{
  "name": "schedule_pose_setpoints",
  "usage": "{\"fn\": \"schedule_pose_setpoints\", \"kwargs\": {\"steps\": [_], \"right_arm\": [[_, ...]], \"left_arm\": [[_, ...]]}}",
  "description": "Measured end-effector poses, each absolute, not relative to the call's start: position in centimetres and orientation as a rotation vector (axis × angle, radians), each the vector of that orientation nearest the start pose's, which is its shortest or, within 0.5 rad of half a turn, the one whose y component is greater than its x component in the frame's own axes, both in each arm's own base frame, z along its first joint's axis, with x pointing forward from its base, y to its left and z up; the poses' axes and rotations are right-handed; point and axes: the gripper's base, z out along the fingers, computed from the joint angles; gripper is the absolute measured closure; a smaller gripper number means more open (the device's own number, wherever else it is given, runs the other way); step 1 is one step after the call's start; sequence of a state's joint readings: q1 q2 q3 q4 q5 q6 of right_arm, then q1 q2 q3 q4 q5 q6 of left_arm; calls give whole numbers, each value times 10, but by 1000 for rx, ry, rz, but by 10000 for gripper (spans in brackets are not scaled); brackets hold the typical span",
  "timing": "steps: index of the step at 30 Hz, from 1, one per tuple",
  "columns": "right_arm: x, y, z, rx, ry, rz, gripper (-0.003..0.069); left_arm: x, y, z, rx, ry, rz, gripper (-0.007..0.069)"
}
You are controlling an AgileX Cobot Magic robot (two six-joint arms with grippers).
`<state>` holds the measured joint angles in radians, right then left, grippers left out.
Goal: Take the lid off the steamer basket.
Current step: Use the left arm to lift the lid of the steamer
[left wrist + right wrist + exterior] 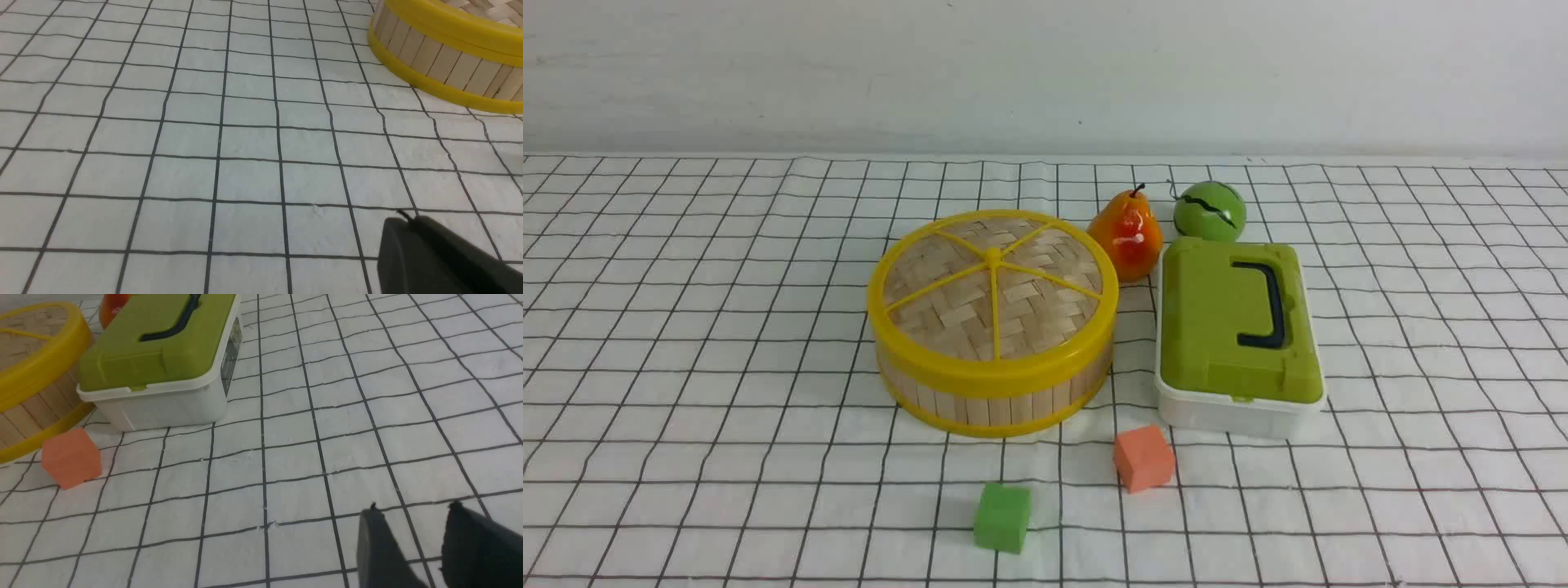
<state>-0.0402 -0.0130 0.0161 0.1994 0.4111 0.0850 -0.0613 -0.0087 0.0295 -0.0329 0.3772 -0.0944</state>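
Your left claw point(408, 222) shows only as one dark mass at the corner of its wrist view, cut off by the frame edge. Its tips are closed together and grip nothing, above bare checked cloth point(184, 134). Ahead of that claw and well apart from it stands the steamer basket point(441, 61); from there you get only a curved slice of its slats and yellow rims. The lid point(992, 286) is seated on the basket, so the inside is hidden from you.

Your right claw point(412, 508) has its two fingers parted with only cloth in the gap, and both fingers run out of frame. Ahead of it and well apart stands a white box point(163, 404) with a green top. An orange cube point(71, 457) sits just beside the basket's base. From that claw's side the pear point(1127, 233) is partly in view beside the box, cut off by the frame's top edge. Neither arm appears in the front view, so you cannot judge either claw's height over the cloth.
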Motion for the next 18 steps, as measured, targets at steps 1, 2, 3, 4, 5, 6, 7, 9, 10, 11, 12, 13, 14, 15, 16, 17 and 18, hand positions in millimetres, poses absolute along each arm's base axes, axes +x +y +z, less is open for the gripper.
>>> {"fn": "schedule_pose_setpoints", "kwargs": {"steps": [1,2,3,4,5,6,7,9,10,11,12,13,14,15,16,17,18], "right_arm": [[51,5,172,237,1881,230,419],[51,5,172,237,1881,230,419],[51,5,172,237,1881,230,419],[51,5,172,237,1881,230,419],[51,5,172,237,1881,230,419],[51,5,172,237,1881,230,419],[51,5,172,237,1881,230,419],[51,5,172,237,1881,230,419],[51,5,172,237,1881,230,419],[51,5,172,237,1881,230,419],[51,5,172,237,1881,230,419],[51,5,172,237,1881,230,419],[51,5,172,237,1881,230,419],[51,5,172,237,1881,230,419],[51,5,172,237,1881,230,419],[51,5,172,237,1881,230,419],[51,5,172,237,1881,230,419]], "left_arm": [[52,-4,170,-52,1883,-139,630],[52,-4,170,-52,1883,-139,630],[52,-4,170,-52,1883,-139,629],[52,-4,170,-52,1883,-139,627],[52,-4,170,-52,1883,-139,627],[52,-4,170,-52,1883,-139,624],[52,-4,170,-52,1883,-139,624],[52,-4,170,-52,1883,-139,622],[52,-4,170,-52,1883,-139,622],[52,-4,170,-52,1883,-139,622],[52,-4,170,-52,1883,-139,622],[52,-4,170,-52,1883,-139,620],[52,-4,170,-52,1883,-139,618],[52,-4,170,-52,1883,-139,617],[52,-4,170,-52,1883,-139,617],[52,-4,170,-52,1883,-139,615],[52,-4,170,-52,1883,-139,615]]}}
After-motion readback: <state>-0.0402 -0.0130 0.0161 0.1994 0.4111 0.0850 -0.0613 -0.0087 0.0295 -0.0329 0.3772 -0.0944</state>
